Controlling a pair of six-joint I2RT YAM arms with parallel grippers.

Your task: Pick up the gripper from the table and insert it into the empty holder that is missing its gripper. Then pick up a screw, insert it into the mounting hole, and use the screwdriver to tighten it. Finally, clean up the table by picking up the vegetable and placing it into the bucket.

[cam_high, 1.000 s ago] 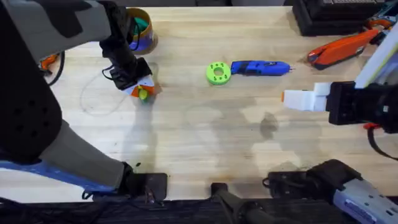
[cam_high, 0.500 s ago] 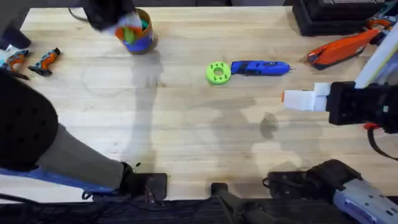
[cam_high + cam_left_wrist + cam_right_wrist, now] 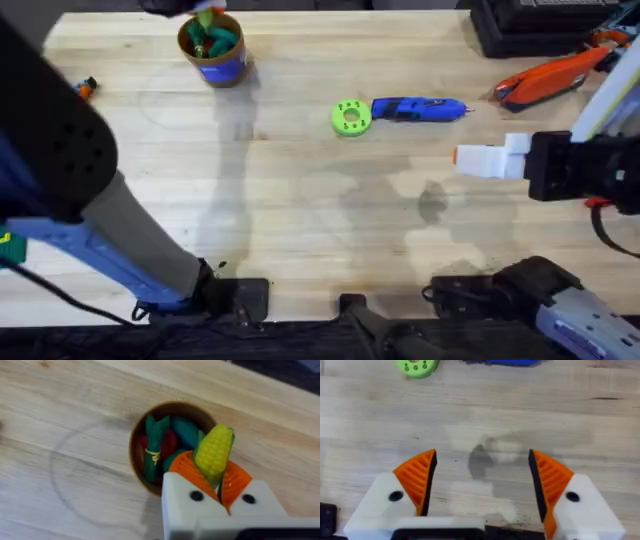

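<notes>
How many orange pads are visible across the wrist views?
4: two on the left pincer clamping the corn above the bucket, two on the open right pincer.

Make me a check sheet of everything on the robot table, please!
Surface: pale wooden table, faint ring marks.
Job's things: yellow toy corn vegetable clamped in left tool above the blue-banded cardboard bucket, which holds toy vegetables; bright blue pen-shaped screwdriver lying flat.
Clutter: lime-green round disc with holes beside the screwdriver; orange-handled tool at far right.
Grippers: right tool open, empty.
Cables: black cable at lower left.
Surroundings: black case at back right, green object at left edge.
</notes>
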